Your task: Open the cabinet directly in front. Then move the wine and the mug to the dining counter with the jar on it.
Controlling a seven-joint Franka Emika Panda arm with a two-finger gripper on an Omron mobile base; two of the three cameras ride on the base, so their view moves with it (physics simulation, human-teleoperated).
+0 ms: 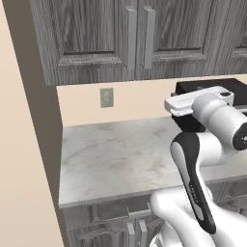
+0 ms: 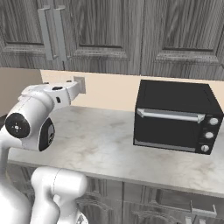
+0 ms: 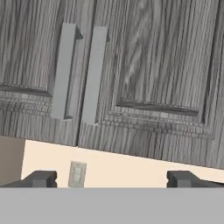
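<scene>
From behind my left shoulder, the cabinet [image 1: 137, 38] hangs shut above the bench [image 1: 116, 159], its two silver bar handles [image 1: 140, 37] standing side by side at the seam between the doors. A wall socket [image 1: 106, 97] sits on the cream wall under the left door. My white arm rises at the lower right, its upper part reaching in front of a black oven [image 1: 212, 87] at the right edge. Below the bench front are low grey base cabinets [image 1: 103, 224].

From behind my right shoulder, the same doors run across the top, closed, with the handle pair at the upper left. The black oven stands on the marble bench to the right, its door shut, three knobs [image 2: 209, 134] down its right side. My arm stands at the left, well apart from the oven.

Looking along my hand [image 3: 112, 179], its two dark fingertips [image 3: 41, 178] stand wide apart with nothing between them. Straight ahead are the cabinet's closed doors and both handles, tilted in this view; I touch neither. The socket shows just to the right of my left fingertip.
</scene>
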